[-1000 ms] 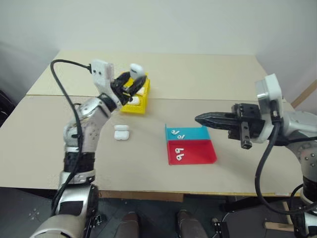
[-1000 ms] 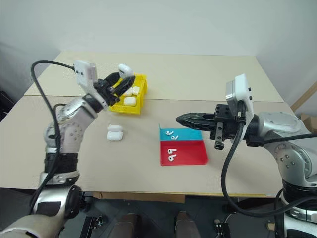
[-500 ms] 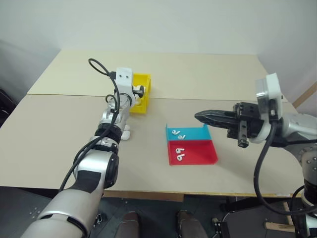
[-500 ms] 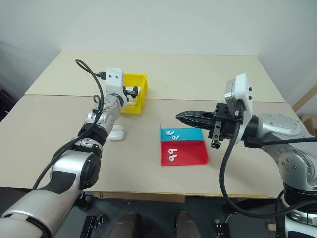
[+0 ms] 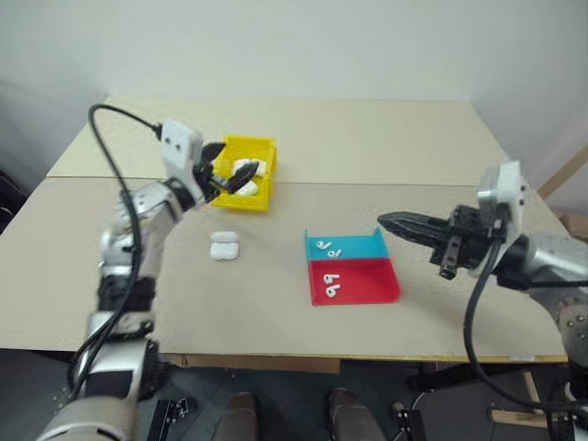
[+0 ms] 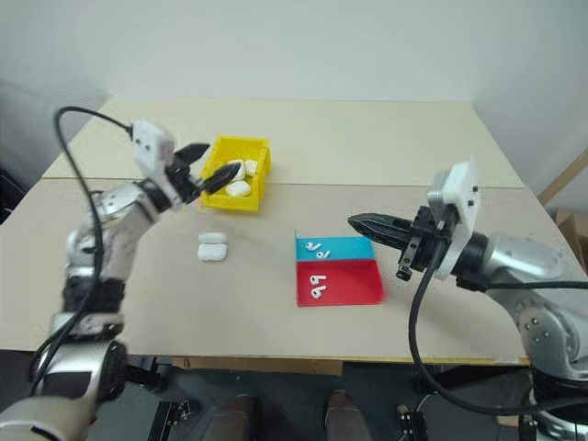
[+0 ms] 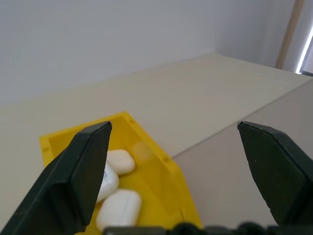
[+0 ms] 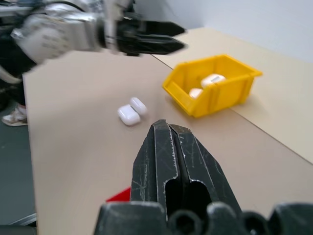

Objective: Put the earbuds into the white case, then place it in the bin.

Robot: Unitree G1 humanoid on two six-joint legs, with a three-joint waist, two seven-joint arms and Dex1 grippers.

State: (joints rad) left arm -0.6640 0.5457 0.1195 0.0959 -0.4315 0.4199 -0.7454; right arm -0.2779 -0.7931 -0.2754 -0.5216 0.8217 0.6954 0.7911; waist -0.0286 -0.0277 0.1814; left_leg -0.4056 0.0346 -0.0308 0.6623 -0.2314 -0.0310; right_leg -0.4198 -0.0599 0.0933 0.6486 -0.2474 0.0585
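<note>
Left tool (image 5: 219, 179) spread and empty at the bin (image 5: 262, 197), seemingly holding three cases; right tool (image 5: 390, 220) shut; next: load earbuds (image 5: 333, 248) into the white case (image 5: 224, 246) mid-worktop.

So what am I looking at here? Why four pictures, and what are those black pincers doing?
It is a two-armed robot at a table. Two pictures come from cameras in its head, two from cameras on its wrists, looking along the pincers. The left gripper is open and empty beside the yellow bin, which holds white cases. The right gripper is shut and empty, hovering near the blue tray and red tray, each carrying two earbuds. One open white case lies on the table.
</note>
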